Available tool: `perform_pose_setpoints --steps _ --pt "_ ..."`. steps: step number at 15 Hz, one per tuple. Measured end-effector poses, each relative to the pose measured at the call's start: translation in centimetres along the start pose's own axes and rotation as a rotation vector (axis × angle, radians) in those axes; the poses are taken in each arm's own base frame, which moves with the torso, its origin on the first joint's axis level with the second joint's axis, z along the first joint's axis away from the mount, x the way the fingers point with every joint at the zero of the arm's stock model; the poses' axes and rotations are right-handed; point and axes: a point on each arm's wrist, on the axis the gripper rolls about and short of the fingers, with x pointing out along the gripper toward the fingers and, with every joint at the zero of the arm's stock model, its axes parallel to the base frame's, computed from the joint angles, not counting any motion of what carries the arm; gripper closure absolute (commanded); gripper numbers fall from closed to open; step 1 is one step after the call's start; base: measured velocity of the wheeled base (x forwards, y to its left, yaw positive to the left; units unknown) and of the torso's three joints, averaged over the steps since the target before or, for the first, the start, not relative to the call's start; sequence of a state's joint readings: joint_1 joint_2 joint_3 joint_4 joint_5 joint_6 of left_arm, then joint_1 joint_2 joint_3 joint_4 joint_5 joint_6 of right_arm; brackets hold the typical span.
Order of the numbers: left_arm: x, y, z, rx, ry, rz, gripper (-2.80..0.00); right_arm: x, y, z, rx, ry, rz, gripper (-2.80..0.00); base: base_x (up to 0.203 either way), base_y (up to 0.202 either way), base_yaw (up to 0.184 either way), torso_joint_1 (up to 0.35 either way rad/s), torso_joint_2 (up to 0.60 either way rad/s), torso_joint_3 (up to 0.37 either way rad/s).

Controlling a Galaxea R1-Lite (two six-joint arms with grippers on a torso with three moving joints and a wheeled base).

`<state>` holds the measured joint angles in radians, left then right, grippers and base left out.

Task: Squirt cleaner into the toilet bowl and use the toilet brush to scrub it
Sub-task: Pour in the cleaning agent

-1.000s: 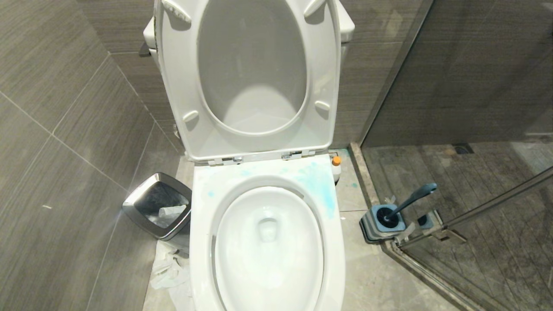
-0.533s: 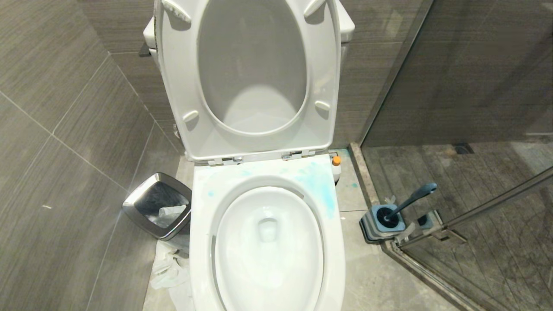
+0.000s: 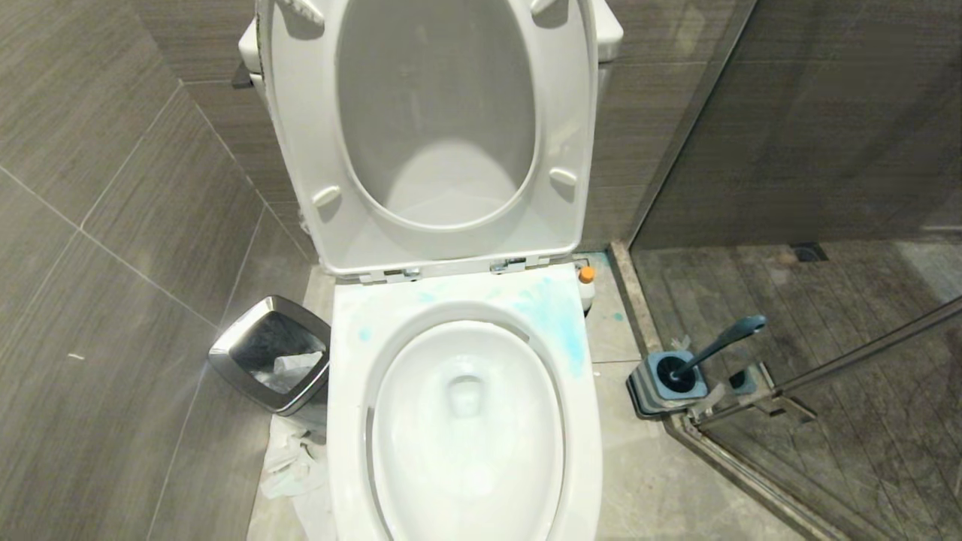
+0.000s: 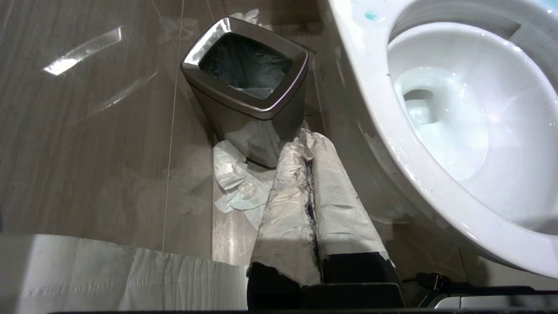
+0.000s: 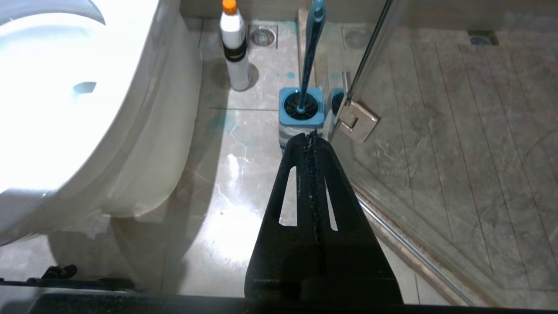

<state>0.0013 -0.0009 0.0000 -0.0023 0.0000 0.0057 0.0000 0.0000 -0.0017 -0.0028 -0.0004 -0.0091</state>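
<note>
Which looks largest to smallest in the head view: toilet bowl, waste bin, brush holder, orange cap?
1. toilet bowl
2. waste bin
3. brush holder
4. orange cap
The bowl is cut off by the picture's lower edge.

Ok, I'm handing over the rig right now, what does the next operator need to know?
Left gripper: shut, empty, pointing towards the waste bin.
Right gripper: shut, empty, pointing at the brush holder.
Cleaner: upright on the floor, cap on, between toilet and shower glass.
Toilet brush: in its holder.
Toilet bowl: seat and lid up, blue smears on the rim.
Done: neither tool is picked up.
Left: squirt cleaner, scrub.
</note>
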Motion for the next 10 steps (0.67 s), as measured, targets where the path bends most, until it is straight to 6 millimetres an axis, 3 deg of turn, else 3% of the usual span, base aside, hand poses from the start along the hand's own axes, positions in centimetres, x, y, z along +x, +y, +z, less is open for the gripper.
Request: perform_pose_setpoints --steps 10 --pt "0.00 0.00 0.00 0.000 0.000 0.000 0.00 0.00 0.00 0.00 0.000 0.000 0.000 0.00 0.000 0.000 0.000 0.003 0.00 -0.193"
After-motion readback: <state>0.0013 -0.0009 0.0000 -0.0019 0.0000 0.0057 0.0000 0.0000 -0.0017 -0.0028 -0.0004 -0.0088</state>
